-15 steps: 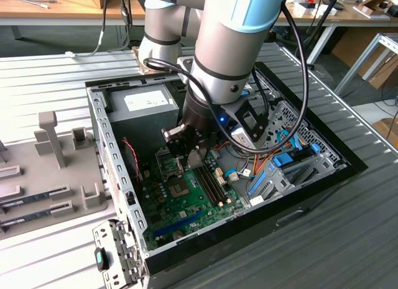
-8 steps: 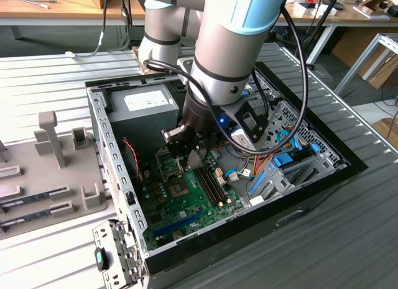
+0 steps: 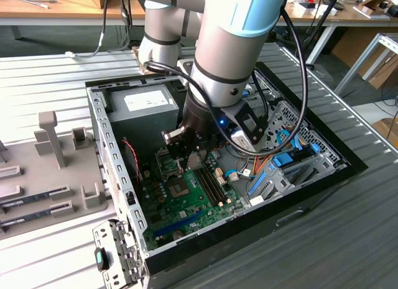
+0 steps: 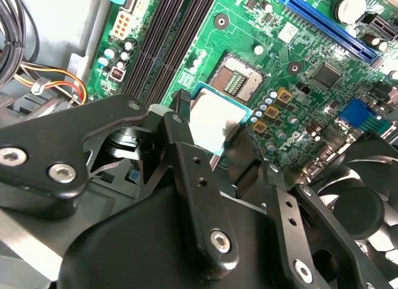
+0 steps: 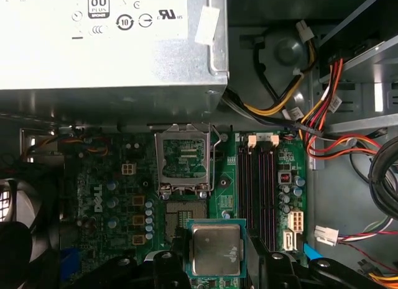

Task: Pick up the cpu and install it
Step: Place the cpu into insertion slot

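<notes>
My gripper point(image 5: 214, 255) is shut on the cpu point(image 5: 215, 248), a small square chip with a silvery-grey top, gripped at two opposite edges by the black fingers point(image 5: 176, 247). The cpu point(image 4: 210, 120) hangs a little above the green motherboard point(image 4: 311, 46), partly over the open socket point(image 4: 236, 81). In the first wrist view the socket point(image 5: 185, 215) lies just beyond the chip. Its metal load plate point(image 5: 181, 160) is flipped up. In the exterior view the gripper point(image 3: 185, 153) reaches down into the open computer case point(image 3: 104, 130), above the socket area point(image 3: 178, 188).
A grey power-supply box point(image 5: 112, 40) sits close behind the socket. Black memory slots point(image 5: 258, 189) run beside it. Coloured cables point(image 5: 323, 115) cross past those slots. A black fan point(image 4: 357, 208) sits beside the board. A grey fixture tray point(image 3: 50, 171) lies at the exterior view's left.
</notes>
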Controlling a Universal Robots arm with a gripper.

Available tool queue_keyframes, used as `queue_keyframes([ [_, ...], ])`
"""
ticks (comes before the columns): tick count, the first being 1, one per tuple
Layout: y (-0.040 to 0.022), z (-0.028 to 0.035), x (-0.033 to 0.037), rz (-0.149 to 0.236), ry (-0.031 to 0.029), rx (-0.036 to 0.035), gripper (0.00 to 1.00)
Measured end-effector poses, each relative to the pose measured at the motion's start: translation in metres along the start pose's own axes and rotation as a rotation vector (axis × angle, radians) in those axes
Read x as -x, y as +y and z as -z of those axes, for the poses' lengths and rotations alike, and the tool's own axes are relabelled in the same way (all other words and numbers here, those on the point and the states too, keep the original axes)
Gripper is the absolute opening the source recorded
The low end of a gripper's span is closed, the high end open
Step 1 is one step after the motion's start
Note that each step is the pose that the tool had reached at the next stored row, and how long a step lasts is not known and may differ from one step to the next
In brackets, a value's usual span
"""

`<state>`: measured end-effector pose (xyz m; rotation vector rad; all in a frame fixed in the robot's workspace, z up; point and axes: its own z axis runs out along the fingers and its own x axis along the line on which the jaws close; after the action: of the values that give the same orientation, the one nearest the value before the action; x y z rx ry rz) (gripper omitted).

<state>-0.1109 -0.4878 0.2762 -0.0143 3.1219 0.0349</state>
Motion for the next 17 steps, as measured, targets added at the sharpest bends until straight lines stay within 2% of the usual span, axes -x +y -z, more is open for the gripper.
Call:
queue_keyframes([
  [17,-0.0026,-0.0037,-0.0001,0.0,0.0,0.0001,0.47],
])
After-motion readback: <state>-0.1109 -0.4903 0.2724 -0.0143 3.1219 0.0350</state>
